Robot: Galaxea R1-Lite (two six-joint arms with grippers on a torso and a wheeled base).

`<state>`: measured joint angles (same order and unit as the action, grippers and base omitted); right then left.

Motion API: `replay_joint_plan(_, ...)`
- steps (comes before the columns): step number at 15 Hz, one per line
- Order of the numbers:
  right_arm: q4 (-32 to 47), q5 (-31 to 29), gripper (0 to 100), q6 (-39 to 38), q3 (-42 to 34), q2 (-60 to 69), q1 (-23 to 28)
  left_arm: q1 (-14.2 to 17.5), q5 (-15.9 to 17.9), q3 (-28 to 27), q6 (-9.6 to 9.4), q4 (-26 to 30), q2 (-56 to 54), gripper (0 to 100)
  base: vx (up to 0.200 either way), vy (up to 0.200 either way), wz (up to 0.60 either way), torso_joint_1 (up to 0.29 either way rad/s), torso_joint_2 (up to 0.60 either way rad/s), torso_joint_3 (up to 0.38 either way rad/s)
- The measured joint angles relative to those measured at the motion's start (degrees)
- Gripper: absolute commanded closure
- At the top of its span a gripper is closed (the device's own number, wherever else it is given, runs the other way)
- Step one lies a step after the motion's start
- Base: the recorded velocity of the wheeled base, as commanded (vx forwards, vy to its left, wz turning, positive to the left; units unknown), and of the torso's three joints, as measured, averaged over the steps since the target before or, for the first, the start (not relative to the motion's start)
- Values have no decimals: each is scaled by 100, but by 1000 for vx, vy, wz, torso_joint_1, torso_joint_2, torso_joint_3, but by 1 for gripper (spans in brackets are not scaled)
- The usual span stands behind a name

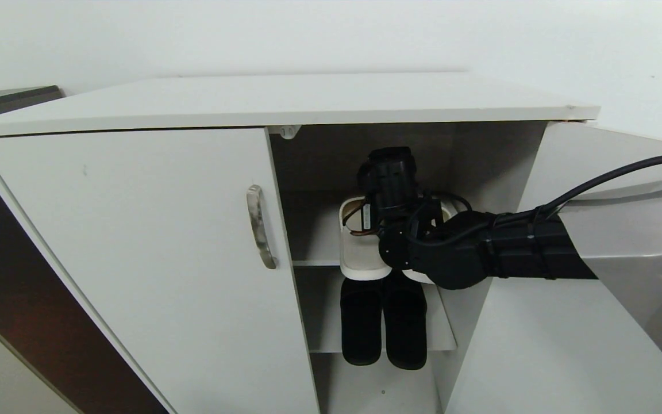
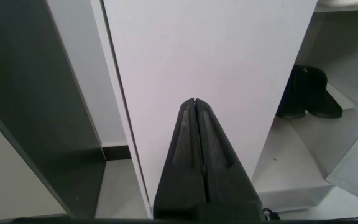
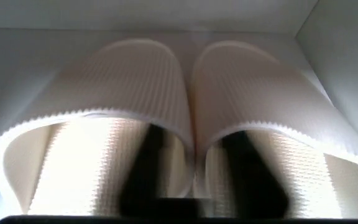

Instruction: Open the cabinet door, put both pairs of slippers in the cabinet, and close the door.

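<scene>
Head camera looked down on cabinet (image 1: 285, 103). Left wrist faced closed door (image 2: 197, 56) closely, sharing black slippers (image 2: 306, 93) at 2 o'clock. Right wrist sat apparently against white slippers (image 3: 135, 81).

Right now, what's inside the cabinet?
White ribbed slippers on the upper shelf, black slippers one shelf below. Right end effector covers part of the white pair; closed door hides the left half.

Cream-white slippers (image 3: 135, 87) with a fine ribbed weave lie around the black right gripper (image 3: 196, 180) — a plain black pair (image 1: 383, 322) below it, inside the white cabinet (image 1: 135, 259).
</scene>
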<state>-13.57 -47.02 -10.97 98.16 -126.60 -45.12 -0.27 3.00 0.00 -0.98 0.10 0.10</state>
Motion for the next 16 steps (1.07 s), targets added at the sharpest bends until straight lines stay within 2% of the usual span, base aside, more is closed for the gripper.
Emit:
replay_joint_plan(3, -24, -39, 0, -22, -428, 223, -157, 2, 0, 0, 0, 0, 0, 100, 0, 0, 0, 0, 0, 0)
replay_joint_plan(7, -362, -123, 0, -33, -1562, 990, -586, 0, 0, 0, 0, 0, 0, 100, 0, 0, 0, 0, 0, 0)
replay_joint_plan(8, -499, -134, 100, -24, -1971, 1257, -719, 0, 0, 0, 0, 0, 0, 100, 0, 0, 0, 0, 0, 0)
replay_joint_plan(13, -863, 27, 100, -27, -3810, 2487, -1357, 0, 0, 0, 5, 0, 0, 100, 0, 0, 0, 0, 0, 0)
replay_joint_plan(16, -885, 194, 100, -35, -4309, 2927, -1665, 2, 0, 0, 2, 0, 0, 100, 0, 0, 0, 0, 0, 0)
